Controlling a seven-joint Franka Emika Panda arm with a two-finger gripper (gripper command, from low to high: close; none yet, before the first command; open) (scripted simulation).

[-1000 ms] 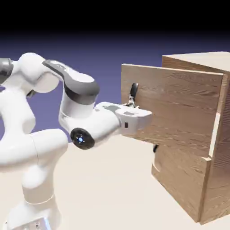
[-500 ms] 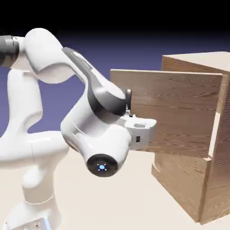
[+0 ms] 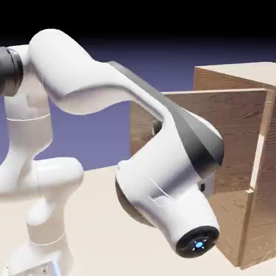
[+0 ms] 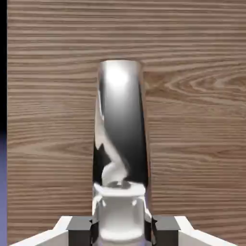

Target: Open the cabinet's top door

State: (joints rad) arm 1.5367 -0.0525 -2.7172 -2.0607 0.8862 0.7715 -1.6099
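Claw [image 4: 120, 226] pinches the handle [image 4: 120, 125]; top door [image 3: 226, 129] of the cabinet [image 3: 237, 215] stands swung well out, opening largely done

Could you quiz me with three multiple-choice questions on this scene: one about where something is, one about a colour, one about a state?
1. Where does the handle show in the hand view?
A. between the finger tips
B. far off at the left edge
C. nowhere

2. What colour is the arm mostly?
A. red
B. white
C. green

3. How does the top door stand?
A. shut flush
C. lying on the table
B. swung out from the cabinet

Answers:
1 A: the shiny bar rises straight from the gripper.
2 B: its shells are white, with grey parts.
3 B: the exterior view shows the panel standing away from the cabinet's front.
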